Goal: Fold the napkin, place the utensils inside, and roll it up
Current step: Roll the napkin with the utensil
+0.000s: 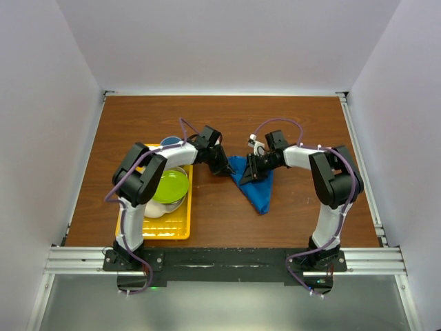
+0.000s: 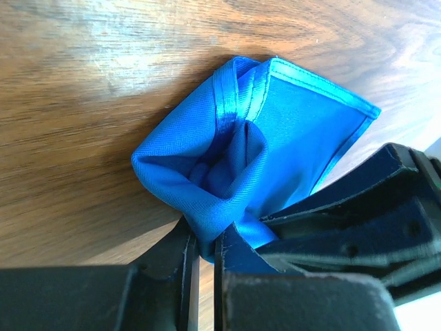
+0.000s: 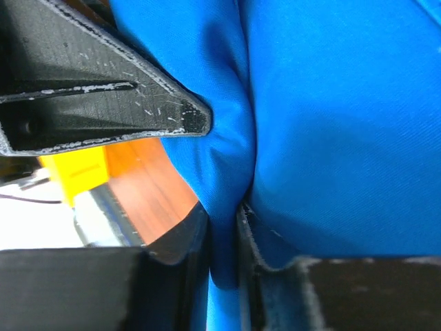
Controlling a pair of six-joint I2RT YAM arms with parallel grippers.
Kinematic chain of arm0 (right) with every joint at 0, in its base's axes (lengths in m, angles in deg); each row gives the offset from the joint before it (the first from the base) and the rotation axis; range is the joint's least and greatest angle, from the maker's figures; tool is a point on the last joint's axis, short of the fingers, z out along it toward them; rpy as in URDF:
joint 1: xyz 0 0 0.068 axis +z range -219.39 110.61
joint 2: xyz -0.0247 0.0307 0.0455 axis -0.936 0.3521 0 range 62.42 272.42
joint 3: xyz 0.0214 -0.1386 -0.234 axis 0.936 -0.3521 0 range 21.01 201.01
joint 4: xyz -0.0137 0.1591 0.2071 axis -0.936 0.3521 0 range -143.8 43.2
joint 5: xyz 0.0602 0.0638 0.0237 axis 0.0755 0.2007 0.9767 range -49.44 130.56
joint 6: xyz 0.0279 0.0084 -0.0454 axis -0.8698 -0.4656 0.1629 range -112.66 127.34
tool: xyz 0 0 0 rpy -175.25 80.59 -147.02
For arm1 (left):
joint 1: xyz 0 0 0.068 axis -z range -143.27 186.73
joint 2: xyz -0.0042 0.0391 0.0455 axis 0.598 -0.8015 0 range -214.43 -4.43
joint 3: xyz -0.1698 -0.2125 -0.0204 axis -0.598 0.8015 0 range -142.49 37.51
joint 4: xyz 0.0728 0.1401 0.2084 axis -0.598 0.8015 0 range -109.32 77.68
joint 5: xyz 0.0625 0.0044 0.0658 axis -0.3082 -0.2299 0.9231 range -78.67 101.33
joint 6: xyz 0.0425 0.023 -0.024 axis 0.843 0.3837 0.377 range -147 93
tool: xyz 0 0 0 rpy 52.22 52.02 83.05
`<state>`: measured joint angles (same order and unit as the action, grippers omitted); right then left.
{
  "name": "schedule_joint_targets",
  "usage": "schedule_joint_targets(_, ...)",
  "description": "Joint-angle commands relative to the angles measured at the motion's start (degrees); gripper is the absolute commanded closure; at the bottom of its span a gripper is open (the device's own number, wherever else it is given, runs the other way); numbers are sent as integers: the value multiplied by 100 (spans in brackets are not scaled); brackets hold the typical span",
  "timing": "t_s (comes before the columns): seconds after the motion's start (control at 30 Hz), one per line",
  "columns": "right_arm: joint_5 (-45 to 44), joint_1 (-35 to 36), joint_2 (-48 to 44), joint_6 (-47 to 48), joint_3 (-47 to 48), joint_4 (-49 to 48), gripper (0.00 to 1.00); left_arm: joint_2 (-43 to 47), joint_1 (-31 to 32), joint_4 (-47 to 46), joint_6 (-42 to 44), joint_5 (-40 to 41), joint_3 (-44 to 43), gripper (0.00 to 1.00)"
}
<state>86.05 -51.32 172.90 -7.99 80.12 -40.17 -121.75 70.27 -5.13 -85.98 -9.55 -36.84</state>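
Pinching the napkin point(image 1: 258, 186) from both sides, we have the left gripper point(image 2: 204, 240) and right gripper point(image 3: 224, 231) each clamped on a fold of cloth, mid bench point(image 1: 296, 131), likely to lift and spread it flat for folding

Both arms fold inward, elbows up. The left end effector point(image 1: 224, 168) and right end effector point(image 1: 248, 174) sit close together (almost tip to tip), each clamped down on the napkin point(image 1: 262, 192).
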Motion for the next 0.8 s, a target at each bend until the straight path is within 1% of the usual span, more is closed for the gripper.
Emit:
schedule_joint_targets(0.0, -1674, 250, -420, 601, 275, 930, 70, -125, 83, 610, -61, 146, 219, 100)
schedule_joint_targets(0.03, -1823, 398, -500, 628, 328, 1140, 67, -29, 91, 689, -139, 163, 210, 100)
schedule_joint_targets(0.07, -2260, 487, -596, 645, 381, 1238, 63, 7, 91, 785, -183, 164, 193, 100)
schedule_joint_targets(0.1, -2482, 583, -824, 654, 477, 1334, 54, 33, 91, 821, -236, 146, 192, 100)
schedule_joint_targets(0.13, -2763, 802, -922, 672, 522, 1562, 51, 86, 91, 856, -280, 137, 192, 100)
schedule_joint_targets(0.17, -3235, 917, -1018, 733, 566, 1660, 48, 104, 91, 952, -376, 111, 184, 100)
schedule_joint_targets(0.27, -3993, 1321, -1466, 681, 602, 1836, 39, 174, 91, 1102, -491, 58, 149, 100)
schedule_joint_targets(0.3, -4466, 1409, -1581, 663, 541, 1836, 38, 183, 83, 1138, -509, 76, 140, 100)
schedule_joint_targets(0.4, -5223, 1884, -2003, 707, 383, 1802, 35, 192, 74, 1217, -535, 76, 105, 100)
schedule_joint_targets(0.43, -5392, 2189, -2134, 742, 321, 1636, 34, 183, 82, 1226, -544, 67, 105, 100)
schedule_joint_targets(0.5, -5743, 2481, -2223, 707, 180, 1529, 32, 192, 74, 1287, -553, 58, 87, 100)
schedule_joint_targets(0.53, -6023, 2744, -2241, 698, 136, 1381, 31, 192, 82, 1314, -562, 67, 87, 100)
schedule_joint_targets(0.63, -6271, 3070, -2127, 628, 83, 1204, 30, 200, 82, 1375, -571, 85, 52, 100)
schedule_joint_targets(0.73, -6369, 3308, -1785, 532, 179, 1160, 29, 200, 82, 1402, -571, 102, 34, 100)
schedule_joint_targets(0.77, -6525, 3352, -1697, 514, 214, 1151, 29, 192, 83, 1402, -571, 102, 26, 100)
